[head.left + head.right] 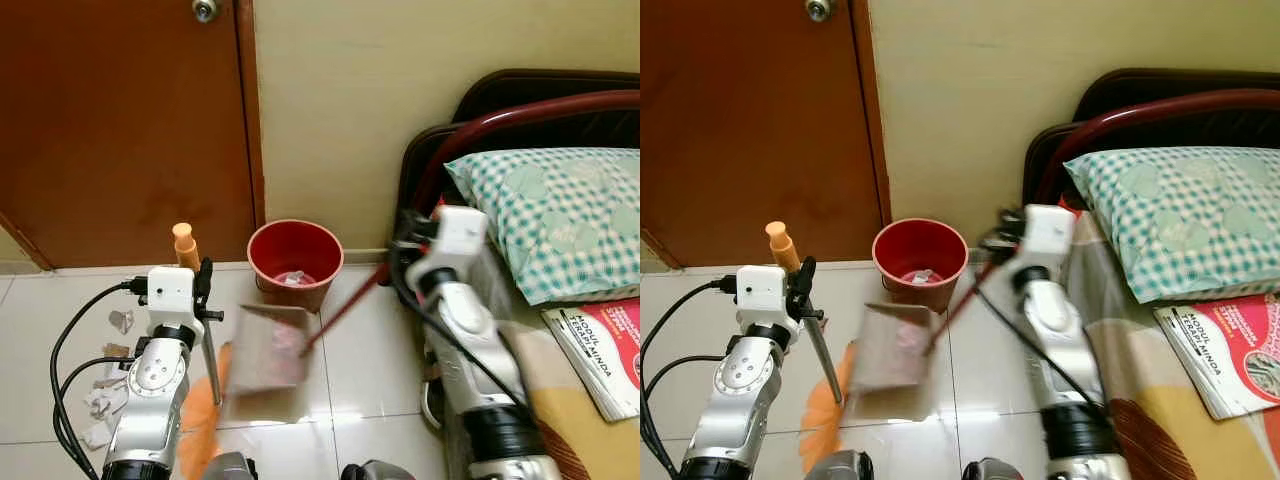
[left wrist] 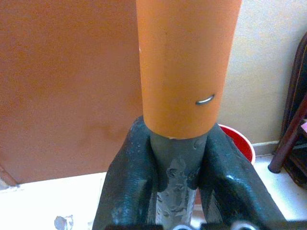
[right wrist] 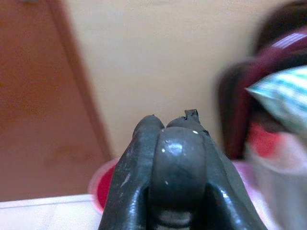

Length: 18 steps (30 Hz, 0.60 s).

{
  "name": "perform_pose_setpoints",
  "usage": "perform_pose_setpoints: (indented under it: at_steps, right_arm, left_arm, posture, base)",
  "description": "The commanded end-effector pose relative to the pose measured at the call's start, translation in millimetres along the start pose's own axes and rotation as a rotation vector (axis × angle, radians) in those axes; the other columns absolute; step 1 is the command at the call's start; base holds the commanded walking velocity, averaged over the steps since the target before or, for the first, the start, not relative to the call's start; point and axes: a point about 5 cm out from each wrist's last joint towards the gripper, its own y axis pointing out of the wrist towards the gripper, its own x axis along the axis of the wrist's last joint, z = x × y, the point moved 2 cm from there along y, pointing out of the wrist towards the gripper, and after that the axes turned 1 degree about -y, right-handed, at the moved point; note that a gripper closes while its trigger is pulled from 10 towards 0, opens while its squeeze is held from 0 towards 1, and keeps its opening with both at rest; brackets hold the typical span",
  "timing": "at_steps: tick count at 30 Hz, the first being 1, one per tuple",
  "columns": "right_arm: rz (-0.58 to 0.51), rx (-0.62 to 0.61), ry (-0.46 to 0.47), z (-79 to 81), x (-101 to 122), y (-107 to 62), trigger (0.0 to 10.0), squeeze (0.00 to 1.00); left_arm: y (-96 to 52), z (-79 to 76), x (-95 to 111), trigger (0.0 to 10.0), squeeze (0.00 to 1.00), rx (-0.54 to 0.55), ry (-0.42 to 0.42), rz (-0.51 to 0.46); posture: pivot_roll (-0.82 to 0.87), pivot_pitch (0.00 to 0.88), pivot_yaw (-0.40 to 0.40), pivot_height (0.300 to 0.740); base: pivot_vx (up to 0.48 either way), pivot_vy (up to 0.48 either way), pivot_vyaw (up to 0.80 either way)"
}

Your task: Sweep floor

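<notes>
The left gripper (image 2: 177, 167) clamps the orange-capped grey broom handle (image 1: 184, 244), its orange bristles (image 1: 203, 415) on the white tiled floor. The right gripper (image 3: 177, 163) grips the dark red-handled dustpan (image 1: 268, 347), raised beside the red plastic bucket (image 1: 295, 262), being moved. Crumpled paper scraps (image 1: 103, 404) remain unswept beside the left arm.

a home bedroom: bed (image 1: 560, 400), checked pillow (image 1: 550, 215), wooden door (image 1: 120, 130).
</notes>
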Motion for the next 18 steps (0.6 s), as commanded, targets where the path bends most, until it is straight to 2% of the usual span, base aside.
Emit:
perform_pose_setpoints:
  at_steps: [1,2,5,9,14,18]
  right_arm:
    - [-0.014,-0.039,-0.05,-15.0,3,-1.9,10.0,0.0]
    - [-0.014,-0.06,-0.07,-22.6,2,-3.7,10.0,0.0]
    - [-0.005,-0.079,-0.089,-28.0,-1,-5.9,10.0,0.0]
    - [0.066,-0.154,-0.115,-40.7,-25,-18.0,10.0,0.0]
    - [0.08,-0.161,-0.115,-37.7,-30,-16.9,10.0,0.0]
    - [0.055,-0.175,-0.11,-34.7,-23,-5.6,10.0,0.0]
  left_arm:
    - [-3.0,-1.6,-4,10.0,0.0,-0.013,0.017,0.027]
    - [-3.3,-1.9,-1,10.0,0.0,-0.007,0.04,0.013]
    - [-4.2,-2.8,-1,10.0,0.0,-0.007,0.058,0.007]
    - [-10.0,-11.7,-7,10.0,0.0,-0.024,0.054,0.024]
    - [-9.0,-13.7,-1,10.0,0.0,-0.032,0.056,0.01]
    - [-4.1,-11.2,4,10.0,0.0,-0.014,0.039,-0.003]
  posture:
    - [0.04,0.081,-0.046,0.74]
    - [0.04,0.081,-0.046,0.74]
    - [0.04,0.077,-0.05,0.74]
    - [0.04,0.066,-0.061,0.74]
    - [0.05,0.074,-0.053,0.74]
    - [0.05,0.086,-0.044,0.74]
  base:
    - [0.0,0.0,0.52]
    - [0.0,0.0,0.78]
    - [0.0,0.0,0.78]
    - [0.0,0.0,0.79]
    - [0.0,0.0,0.8]
    - [0.0,0.0,0.8]
